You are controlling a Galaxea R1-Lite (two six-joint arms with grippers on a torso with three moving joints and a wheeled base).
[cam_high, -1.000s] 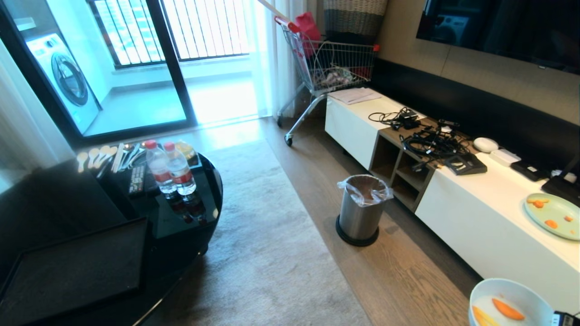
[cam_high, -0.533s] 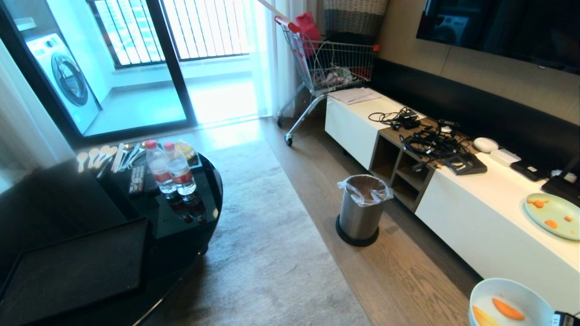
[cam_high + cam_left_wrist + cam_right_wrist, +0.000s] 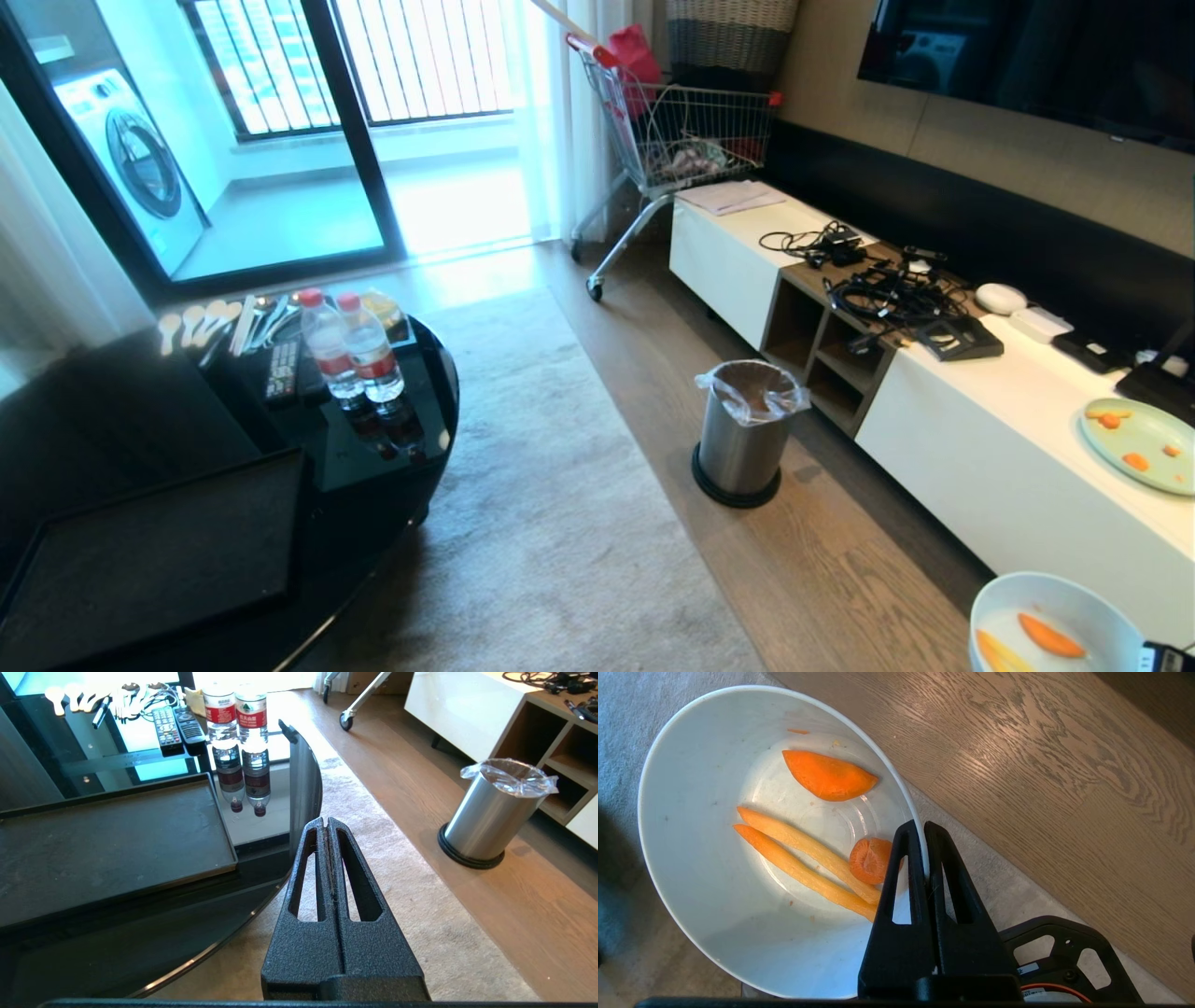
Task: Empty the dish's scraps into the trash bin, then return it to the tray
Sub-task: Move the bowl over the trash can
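Right gripper (image 3: pixel 924 828): we see its two black fingers (image 3: pixel 903 868) clamped on the rim of the white bowl (image 3: pixel 714 858), one inside the wall, one outside. In the head view the bowl (image 3: pixel 1050 607) sits at the lower right corner of the frame, held over the wood floor (image 3: pixel 822 569), in front of the white TV cabinet (image 3: pixel 990 439).

Scraps in the bowl: one orange wedge (image 3: pixel 829 775), one round orange slice (image 3: pixel 869 860) close to the inner finger, two long yellow-orange strips (image 3: pixel 803 863) side by side across the bottom.

Trash bin (image 3: pixel 744 434): brushed steel, black base ring, clear liner ruffled over the rim. It stands upright on the wood floor just beside the cabinet's open shelves, well apart from the bowl.

Tray (image 3: pixel 149 551): matte black, flat on the near edge of the glossy black table (image 3: pixel 373 467). Two water bottles (image 3: pixel 350 347) stand toward the table's far edge, with remotes (image 3: pixel 282 369) and spoons (image 3: pixel 191 322) beyond.

Left gripper (image 3: pixel 327 823): fingers pressed together, holding nothing, hanging over the rug (image 3: pixel 402 896) off the table's curved edge.

A pale-green plate (image 3: pixel 1139 443) with orange bits lies on the cabinet top.
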